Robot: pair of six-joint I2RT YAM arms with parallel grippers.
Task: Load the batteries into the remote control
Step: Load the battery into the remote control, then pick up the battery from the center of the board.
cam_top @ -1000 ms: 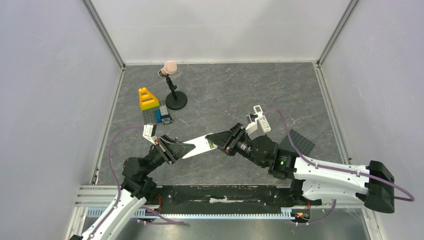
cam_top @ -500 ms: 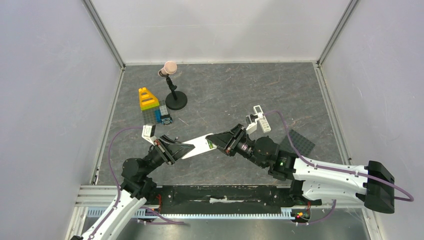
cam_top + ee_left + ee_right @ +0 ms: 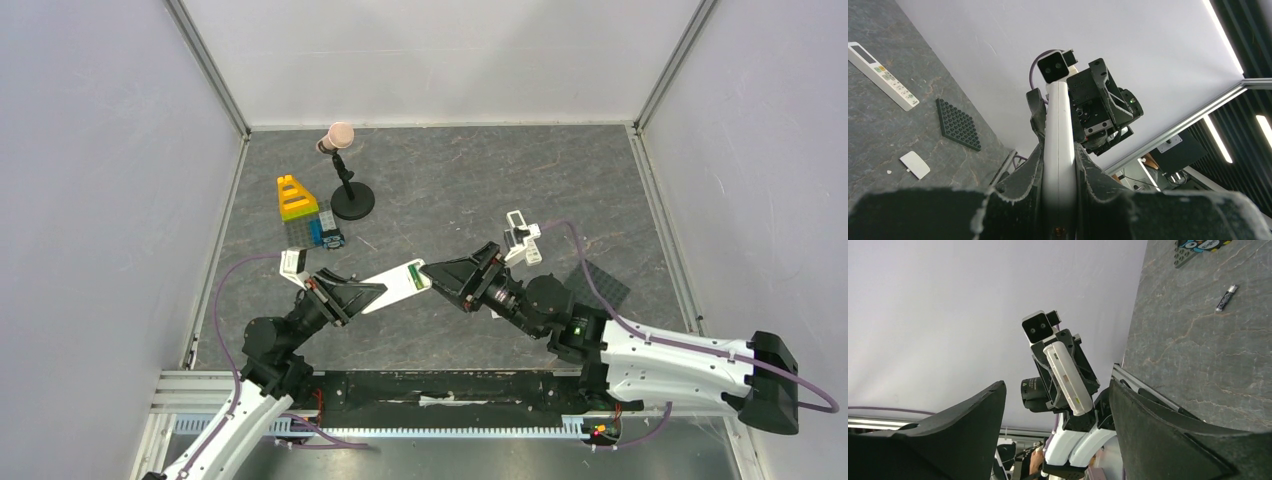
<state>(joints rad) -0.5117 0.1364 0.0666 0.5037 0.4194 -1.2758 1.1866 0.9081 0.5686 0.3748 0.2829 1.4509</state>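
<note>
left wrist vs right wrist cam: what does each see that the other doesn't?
Left wrist only: the longer white remote, a black studded plate, a small white flat piece, and the right arm behind. Right wrist only: a loose battery and the right gripper's open fingers. Both: the grey table and the remote control, clamped in the left gripper.

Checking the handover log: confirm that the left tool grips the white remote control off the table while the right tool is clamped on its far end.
One thing is wrong. The right tool is not clamped on it: the right wrist view shows its jaws wide open, clear of the remote control. The left tool does grip the remote control off the table.
</note>
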